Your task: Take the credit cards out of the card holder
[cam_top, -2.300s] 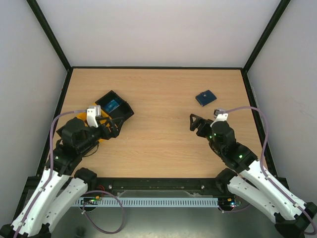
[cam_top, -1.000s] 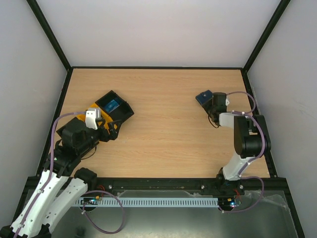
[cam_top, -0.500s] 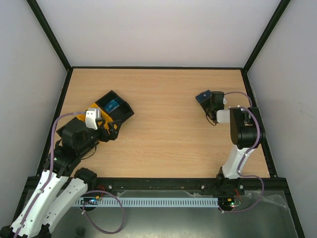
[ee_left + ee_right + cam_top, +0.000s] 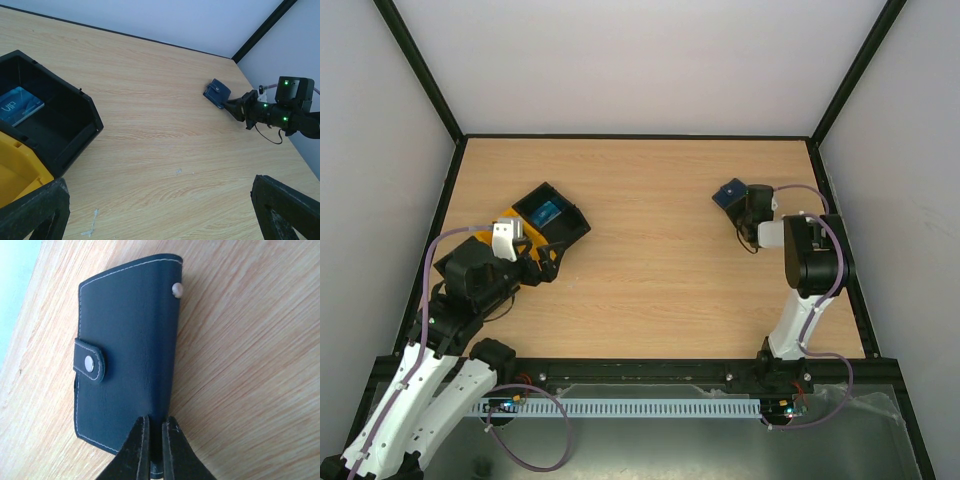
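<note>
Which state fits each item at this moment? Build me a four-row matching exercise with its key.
1. card holder
2. left claw
3. right claw
4. light blue card

A. wide open, holding nothing
B. lying inside the black tray box
C. folded, tab snapped closed
D. pinched on the card holder's edge

Pairs: 1-C, 2-A, 3-D, 4-B
</note>
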You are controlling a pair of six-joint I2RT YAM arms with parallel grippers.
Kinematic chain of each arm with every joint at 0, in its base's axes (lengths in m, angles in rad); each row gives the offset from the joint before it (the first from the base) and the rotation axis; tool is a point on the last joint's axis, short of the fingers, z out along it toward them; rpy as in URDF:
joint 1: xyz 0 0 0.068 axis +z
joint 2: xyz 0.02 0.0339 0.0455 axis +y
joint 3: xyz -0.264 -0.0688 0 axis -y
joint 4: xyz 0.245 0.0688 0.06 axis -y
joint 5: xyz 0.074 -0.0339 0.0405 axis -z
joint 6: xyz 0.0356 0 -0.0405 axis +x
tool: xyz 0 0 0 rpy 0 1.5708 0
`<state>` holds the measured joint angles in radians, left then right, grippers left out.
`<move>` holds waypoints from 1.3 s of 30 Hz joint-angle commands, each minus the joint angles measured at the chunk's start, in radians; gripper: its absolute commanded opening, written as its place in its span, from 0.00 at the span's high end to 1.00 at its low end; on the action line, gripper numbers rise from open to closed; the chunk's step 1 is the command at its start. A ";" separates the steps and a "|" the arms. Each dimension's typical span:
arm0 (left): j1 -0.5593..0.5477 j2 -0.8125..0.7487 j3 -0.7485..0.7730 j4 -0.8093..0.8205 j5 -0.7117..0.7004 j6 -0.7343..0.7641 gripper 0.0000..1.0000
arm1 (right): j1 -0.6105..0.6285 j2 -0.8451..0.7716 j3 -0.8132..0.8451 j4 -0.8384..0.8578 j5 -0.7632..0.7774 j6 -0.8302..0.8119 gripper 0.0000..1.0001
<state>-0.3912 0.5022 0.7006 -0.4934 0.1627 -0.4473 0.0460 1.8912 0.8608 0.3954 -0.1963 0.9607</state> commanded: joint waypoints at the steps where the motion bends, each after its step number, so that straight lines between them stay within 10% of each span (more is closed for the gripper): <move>1: 0.006 -0.003 0.005 -0.007 -0.014 0.010 0.00 | -0.003 0.007 -0.018 -0.040 -0.007 -0.057 0.98; 27: -0.010 0.132 -0.021 0.050 0.105 -0.128 0.01 | 0.197 -0.513 -0.404 -0.220 -0.202 -0.267 0.98; 39: -0.290 0.278 -0.107 0.262 0.002 -0.292 0.06 | 0.475 -0.817 -0.562 -0.266 -0.191 -0.162 0.98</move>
<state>-0.6075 0.7185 0.6285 -0.3466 0.2058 -0.6666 0.4469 1.1530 0.3313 0.1532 -0.3981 0.7483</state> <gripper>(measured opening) 0.944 0.022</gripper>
